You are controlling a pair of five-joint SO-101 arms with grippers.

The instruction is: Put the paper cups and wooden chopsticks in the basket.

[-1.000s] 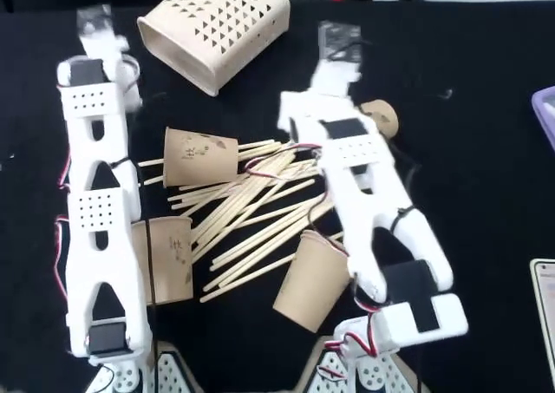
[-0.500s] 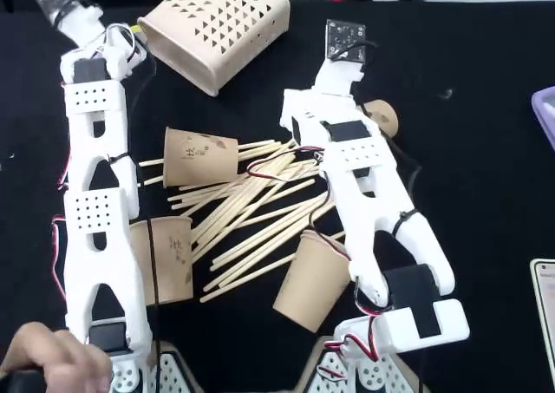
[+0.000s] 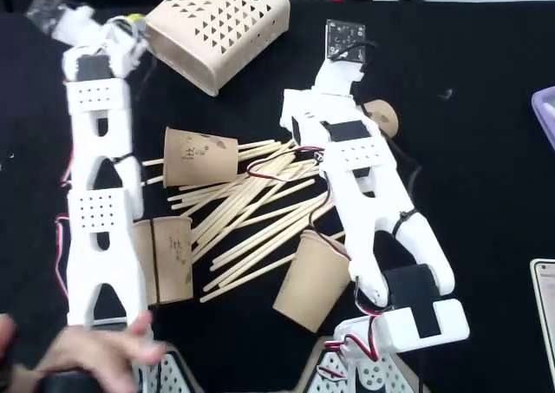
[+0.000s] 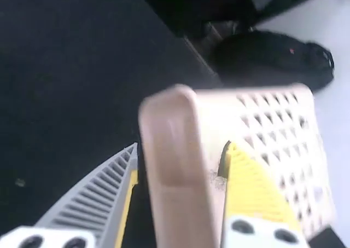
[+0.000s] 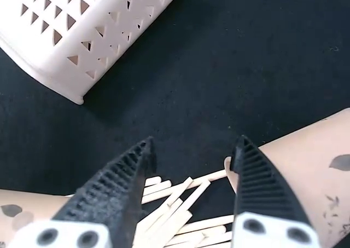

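The left jaws stand released, astride the rim of the basket. A ribbed grey finger is on one side and a yellow finger on the other against the perforated wall, and a dark gap shows between the grey finger and the rim. The right jaws are released too. Their black fingers are wide apart over the wooden chopsticks and grasp nothing, with a paper cup at one side and another at the other.

The desk is covered in black. Past its edge, the left wrist view takes in a pale floor and a dark bag.

From the high view the basket is tipped on its side at the far end of the desk, and the left arm stretches up to its corner. The chopsticks lie in a loose fan in the middle of the desk, outside the basket. Four paper cups lie on their sides around them, one touching the top of the fan and one at its lower end.

The right arm lies across the fan's right end and hides most of the fourth cup. The left arm covers the edge of the cup beside it. A purple object and a pale card sit at the desk's right edge, well apart from the rest.
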